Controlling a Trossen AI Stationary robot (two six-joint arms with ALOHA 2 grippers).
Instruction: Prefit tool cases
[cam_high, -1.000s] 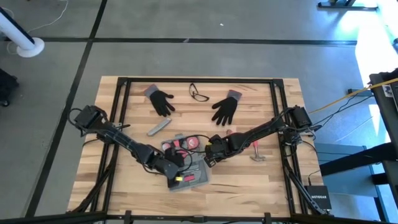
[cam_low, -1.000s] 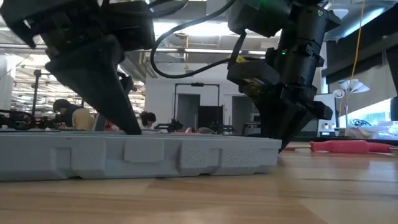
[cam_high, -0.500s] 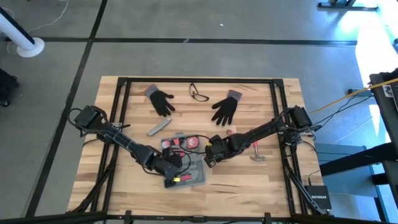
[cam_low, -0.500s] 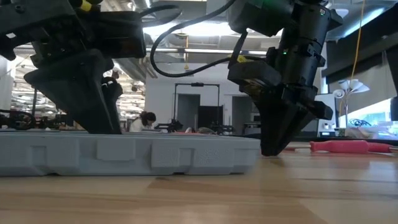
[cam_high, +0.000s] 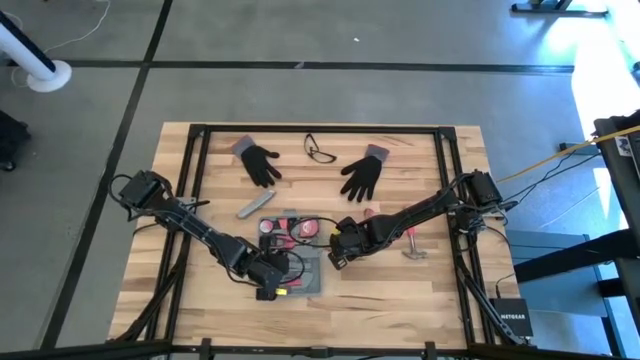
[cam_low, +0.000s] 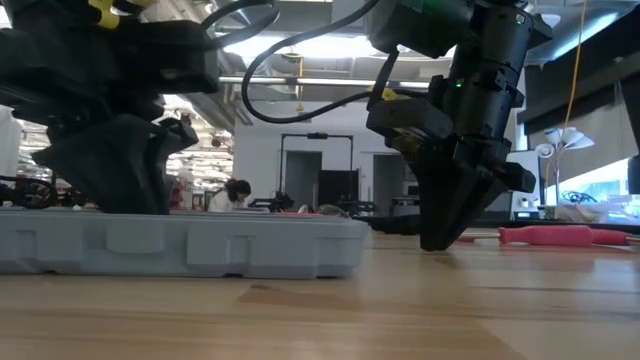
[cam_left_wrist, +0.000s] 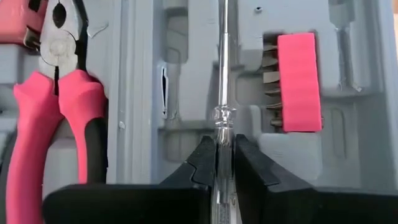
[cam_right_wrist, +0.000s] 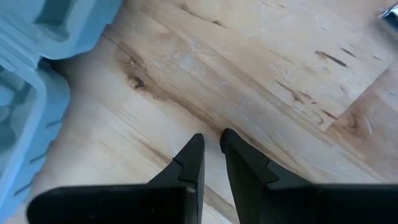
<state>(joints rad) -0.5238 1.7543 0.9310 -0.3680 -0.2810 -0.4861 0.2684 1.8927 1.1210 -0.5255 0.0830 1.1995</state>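
i am pinching the clear-handled screwdriver (cam_left_wrist: 222, 118) in my left jaws (cam_left_wrist: 224, 163), nearly together on its slim handle, with the steel shaft running straight ahead of the fingertips over the tool case (cam_high: 297, 268). my right jaws (cam_right_wrist: 212, 151) are sitting narrow and holding nothing, tips down on the bare counter (cam_right_wrist: 261, 81) with the case's rounded corner just beside them.

what could go wrong: the grip is only on the thin end of the handle, so the screwdriver may be pivoting if i lift it and landing across a moulded rib instead of in its groove. pressing down off-centre could also be shoving the light case along the counter, since my right jaws are not touching it to steady it. a slip sideways could be knocking the pink bit holder (cam_left_wrist: 299, 83) out of its seat.

in the case, the pink-handled pliers (cam_left_wrist: 55, 102) are lying in their recess to one side of my left jaws, and the bit holder is sitting in its pocket on the other side. the long groove ahead holds the screwdriver's shaft, as far as i can judge.
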